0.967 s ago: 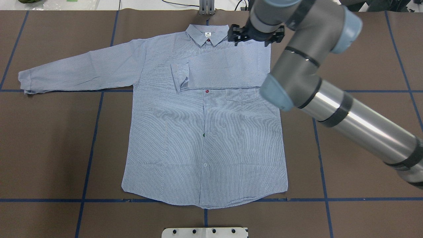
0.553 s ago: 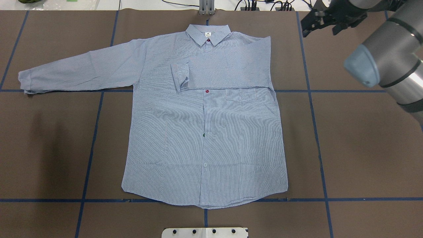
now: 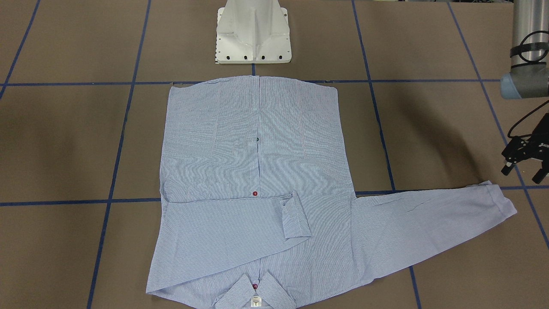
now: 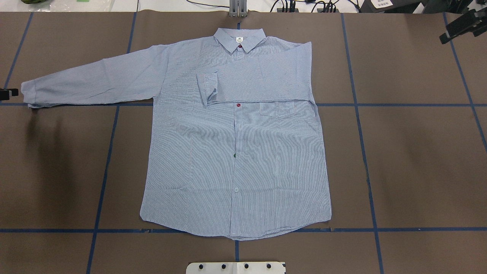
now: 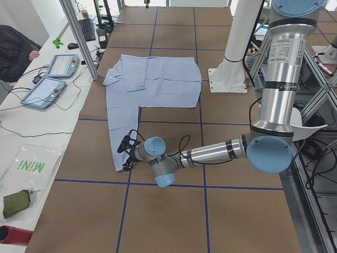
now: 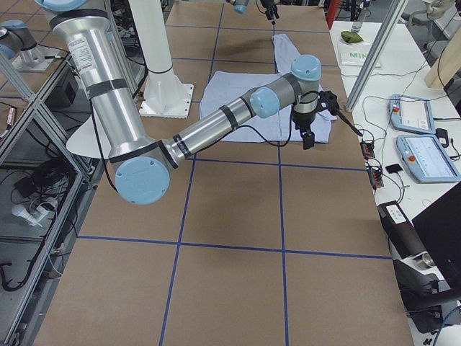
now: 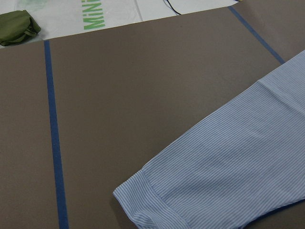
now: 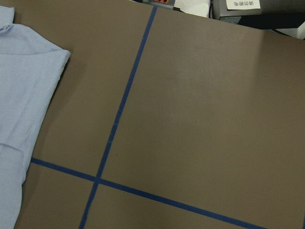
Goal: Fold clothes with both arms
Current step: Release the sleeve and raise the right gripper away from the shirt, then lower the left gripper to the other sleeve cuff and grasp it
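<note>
One shirt (image 4: pixel 236 160) lies flat and front up mid-table (image 4: pixel 418 160), collar on the far side. One sleeve (image 4: pixel 258 82) is folded across the chest and the other sleeve (image 4: pixel 91 82) is stretched toward the robot's left. Both grippers are empty, jaws spread. The left gripper (image 3: pixel 522 173) hangs just beside the outstretched cuff (image 3: pixel 499 201), apart from it. The right gripper (image 4: pixel 460 26) is well clear, over bare table at the far right corner.

The shirt (image 4: pixel 236 160) is thin, matt woven cloth on a table cover (image 4: pixel 418 160) of dull brown paper crossed by smooth blue tape (image 4: pixel 366 163) — while the left arm (image 5: pixel 279 79), at 2 o'clock in the left-side view, shows glossy brushed-metal tubes and smooth plastic joint caps (image 5: pixel 268 154).
</note>
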You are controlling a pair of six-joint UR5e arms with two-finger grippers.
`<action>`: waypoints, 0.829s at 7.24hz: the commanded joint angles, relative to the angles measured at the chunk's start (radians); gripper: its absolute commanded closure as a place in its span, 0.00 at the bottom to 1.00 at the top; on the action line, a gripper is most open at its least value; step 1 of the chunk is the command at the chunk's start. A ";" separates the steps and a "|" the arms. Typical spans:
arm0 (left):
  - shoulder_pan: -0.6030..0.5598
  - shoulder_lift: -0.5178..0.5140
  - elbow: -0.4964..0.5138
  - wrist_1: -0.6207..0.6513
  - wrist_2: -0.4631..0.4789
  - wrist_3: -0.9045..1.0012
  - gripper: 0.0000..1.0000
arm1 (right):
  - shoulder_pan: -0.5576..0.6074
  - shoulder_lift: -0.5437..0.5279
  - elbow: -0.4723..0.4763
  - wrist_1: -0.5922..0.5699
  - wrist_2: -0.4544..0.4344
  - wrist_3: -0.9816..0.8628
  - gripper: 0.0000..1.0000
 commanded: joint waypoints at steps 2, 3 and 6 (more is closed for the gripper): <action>0.084 -0.029 0.069 -0.063 0.097 -0.164 0.30 | 0.061 -0.051 0.003 0.001 0.044 -0.092 0.00; 0.087 -0.029 0.084 -0.063 0.100 -0.164 0.33 | 0.061 -0.052 0.005 0.001 0.044 -0.092 0.00; 0.109 -0.031 0.101 -0.063 0.102 -0.164 0.35 | 0.061 -0.061 0.008 0.003 0.037 -0.092 0.00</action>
